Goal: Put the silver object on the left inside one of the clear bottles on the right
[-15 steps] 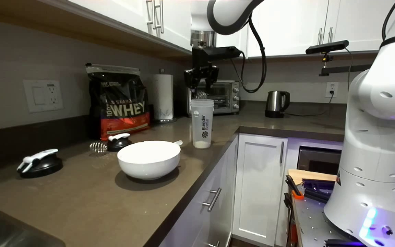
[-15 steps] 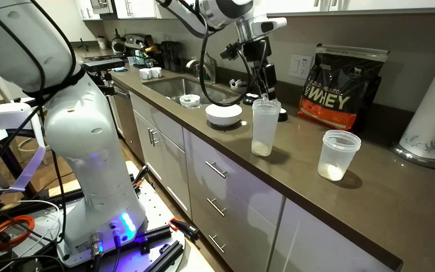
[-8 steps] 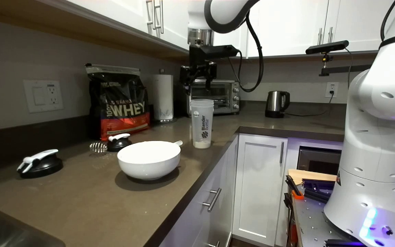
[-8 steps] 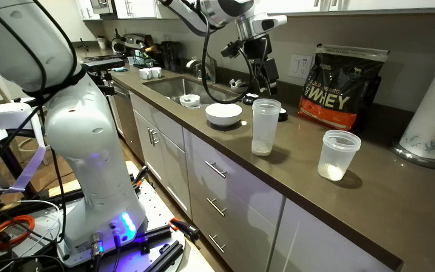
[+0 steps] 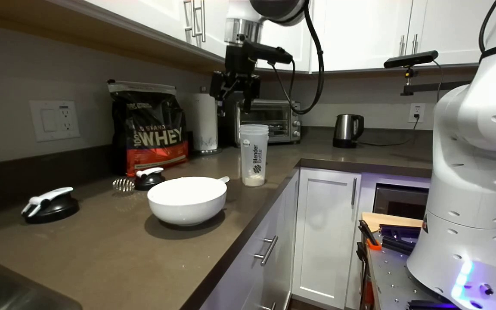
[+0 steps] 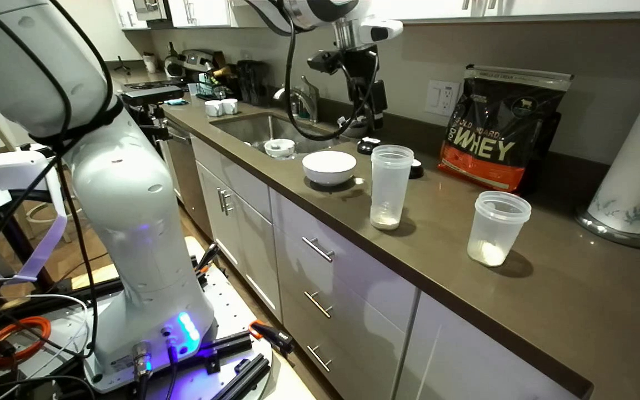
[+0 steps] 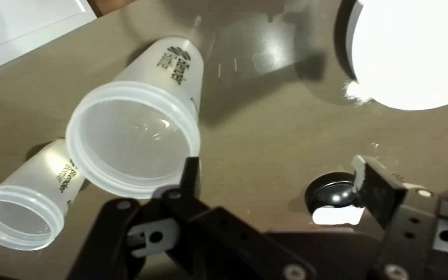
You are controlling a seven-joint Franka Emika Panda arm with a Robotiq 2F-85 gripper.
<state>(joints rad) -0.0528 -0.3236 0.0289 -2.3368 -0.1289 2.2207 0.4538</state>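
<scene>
A silver wire coil ball [image 5: 123, 184] lies on the counter beside a black lid. The tall clear bottle [image 5: 253, 159] stands upright near the counter edge; it also shows in an exterior view [image 6: 391, 186] and the wrist view [image 7: 158, 72]. Small bright glints show deep inside it in the wrist view; I cannot tell for certain whether they are a wire ball. Another clear bottle [image 6: 495, 230] stands upright, mostly hidden behind the tall one in an exterior view. My gripper [image 5: 234, 107] is open and empty, above and beside the tall bottle's rim, its fingers wide apart [image 7: 275, 175].
A white bowl [image 5: 187, 201] stands close to the tall bottle. Black lids with white flaps [image 5: 51, 206] [image 5: 149, 179] lie towards the wall. The whey bag [image 5: 151, 129], paper-towel roll [image 5: 205, 122], toaster oven [image 5: 269, 122] and kettle [image 5: 347, 130] stand farther back. Cabinets [image 5: 213, 30] hang above.
A second ago a silver wire ball hung from my gripper over the tall bottle. It has left the gripper. The gripper has since risen and moved sideways off the bottle.
</scene>
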